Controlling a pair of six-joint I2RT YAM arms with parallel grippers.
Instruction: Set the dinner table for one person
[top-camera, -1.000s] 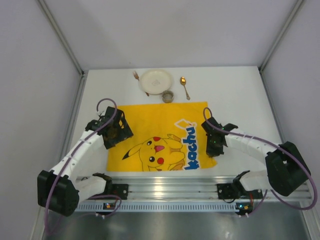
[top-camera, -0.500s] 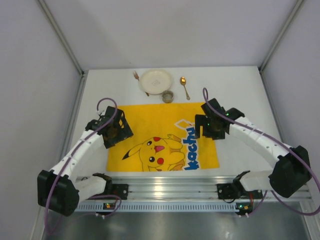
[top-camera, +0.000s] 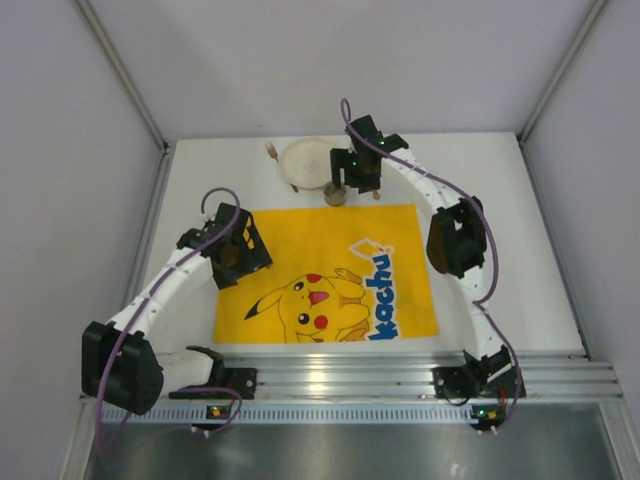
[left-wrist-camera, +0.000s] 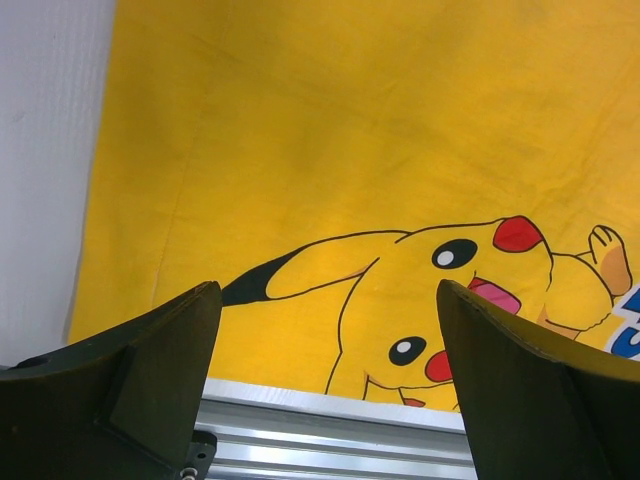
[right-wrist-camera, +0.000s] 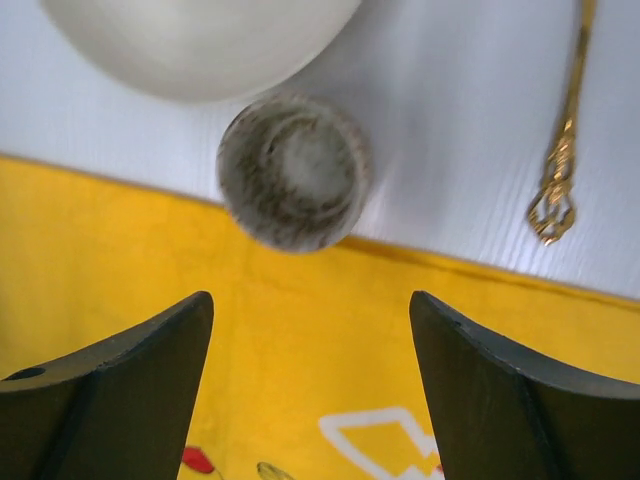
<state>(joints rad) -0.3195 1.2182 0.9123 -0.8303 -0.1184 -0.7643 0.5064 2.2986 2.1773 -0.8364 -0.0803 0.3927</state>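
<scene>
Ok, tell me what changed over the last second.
The right gripper swung from the placemat's right edge to the far side, now open, facing the small cup by the plate. Nothing grasped. The left gripper barely shifted; fork, spoon and the rest stayed.

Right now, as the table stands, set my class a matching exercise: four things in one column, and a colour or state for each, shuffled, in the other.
Column one:
1. plate
2. spoon
3. placemat
4. left gripper

Column two:
A. yellow
B. gold
C. open, above the cartoon print
D. white

Pairs: 1-D, 2-B, 3-A, 4-C.
</scene>
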